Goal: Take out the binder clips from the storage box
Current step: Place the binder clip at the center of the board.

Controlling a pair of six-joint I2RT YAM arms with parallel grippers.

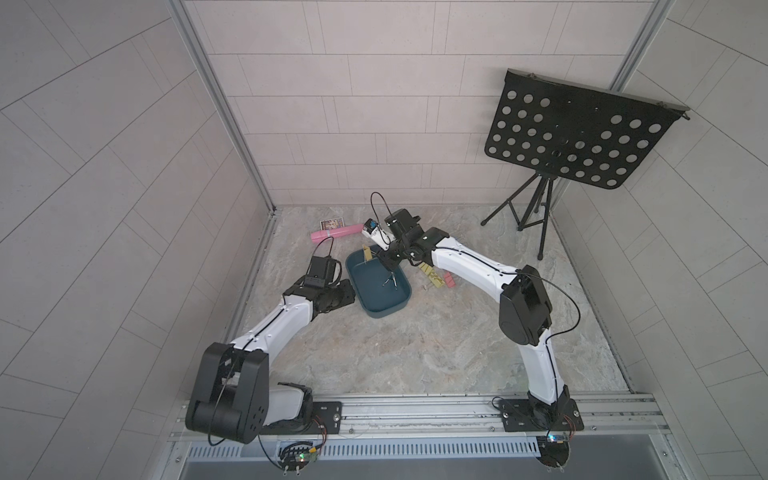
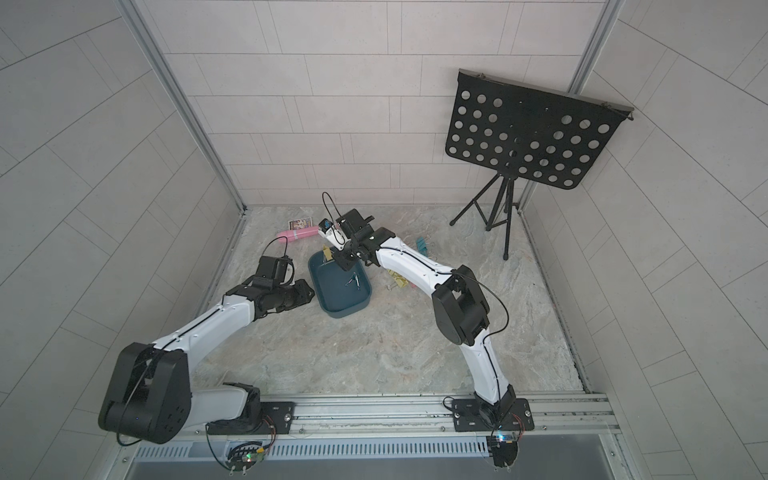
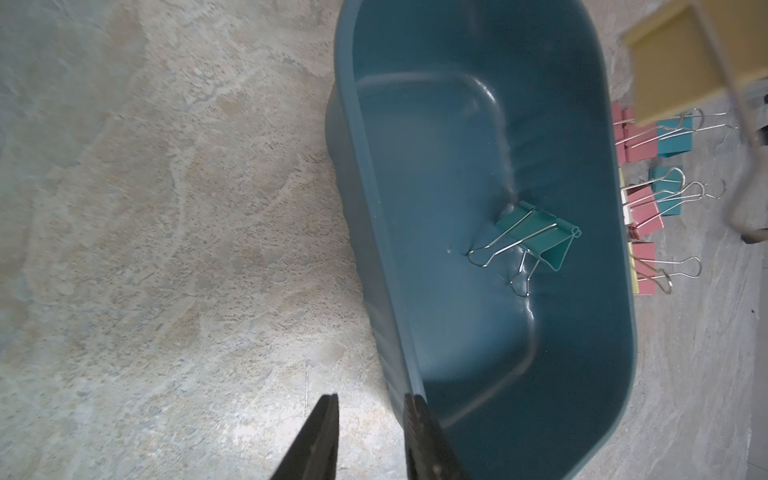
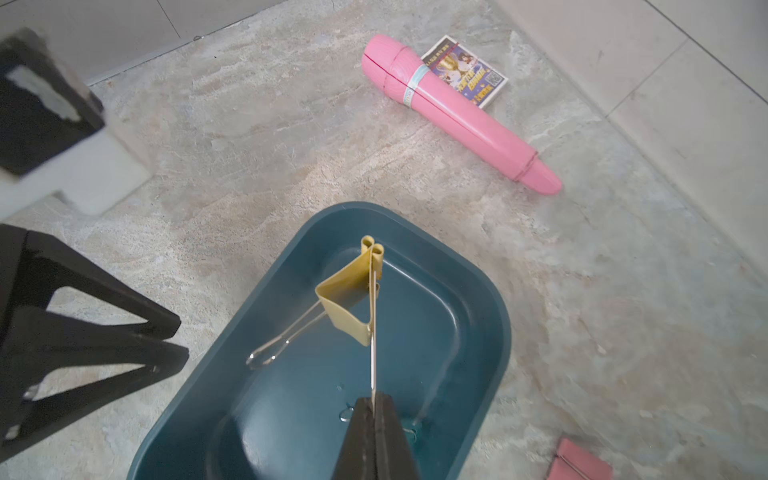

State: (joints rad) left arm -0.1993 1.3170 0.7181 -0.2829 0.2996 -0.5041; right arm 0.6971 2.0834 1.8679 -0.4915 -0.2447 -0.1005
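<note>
In both top views the right claw [image 1: 386,262] hangs above the storage box [image 1: 376,312]. One teal clip [image 1: 390,282] lies in the box just below the claw, and a heap of binder clips [image 1: 434,276] lies on the surface behind it, under its arm. The left claw [image 1: 349,293] sits just beside the box's outer wall.

From the left wrist, the left claw [image 3: 371,401] stands narrowly parted with nothing between its fingers, one finger against the box's rim. Ahead of it the teal clip [image 3: 536,237] is the only one on the box floor.

From the right wrist, the right claw [image 4: 374,401] is pinched tight on a wire handle of a yellow clip [image 4: 349,307], held out ahead of it over the box. The job looks nearly done: this clip needs setting down outside, then the teal one needs fetching
</note>
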